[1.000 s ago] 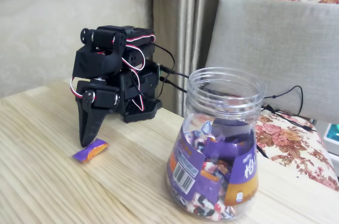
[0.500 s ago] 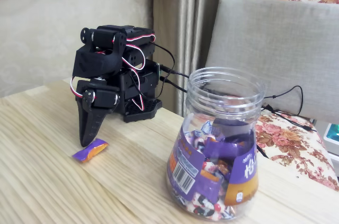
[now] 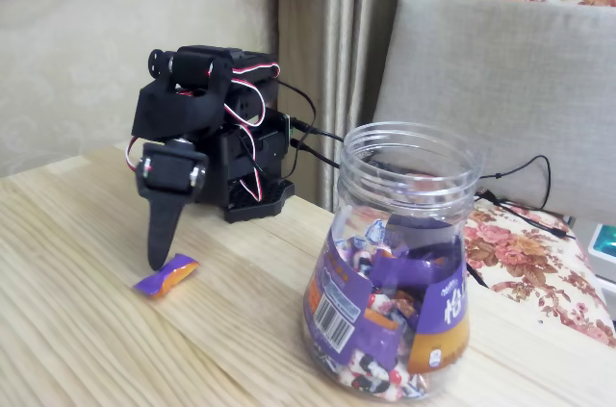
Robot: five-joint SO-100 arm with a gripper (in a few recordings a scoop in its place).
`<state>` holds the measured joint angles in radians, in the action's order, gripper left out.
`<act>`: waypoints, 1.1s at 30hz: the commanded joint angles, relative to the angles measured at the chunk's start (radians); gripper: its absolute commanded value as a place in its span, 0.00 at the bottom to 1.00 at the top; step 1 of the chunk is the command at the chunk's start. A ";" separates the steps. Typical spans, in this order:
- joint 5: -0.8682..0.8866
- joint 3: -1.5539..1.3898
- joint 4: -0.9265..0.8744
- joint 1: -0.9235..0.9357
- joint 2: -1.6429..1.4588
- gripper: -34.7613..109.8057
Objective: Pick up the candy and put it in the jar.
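One candy (image 3: 166, 276) lies loose on the wooden surface (image 3: 77, 330), well apart from the jar (image 3: 395, 272), which stands upright at the right in the fixed view. You have a bare strip of surface between the two, and more bare wood in front of the candy toward the near edge. The far edge of the surface runs just behind the arm's base (image 3: 252, 197), with a curtain (image 3: 332, 51) and a grey chair back (image 3: 500, 89) beyond it. The jar mouth is uncovered and faces up; wrapped sweets fill its lower part. The arm is folded low over its base, with the gripper (image 3: 158, 258) pointing down, its tip just behind and beside the candy. You see the gripper edge-on as one narrow blade, so whether it is parted or closed cannot be told. It holds nothing.
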<state>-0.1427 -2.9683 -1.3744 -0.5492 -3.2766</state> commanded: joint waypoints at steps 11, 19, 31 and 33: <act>0.531 0.043 0.058 0.055 -0.005 0.24; 0.577 0.041 0.049 0.098 -0.003 0.24; 0.597 0.052 0.301 0.075 -0.003 0.24; 0.591 0.054 0.337 0.087 -0.003 0.24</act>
<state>0.4326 -2.9790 -1.0861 -0.4648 -3.2597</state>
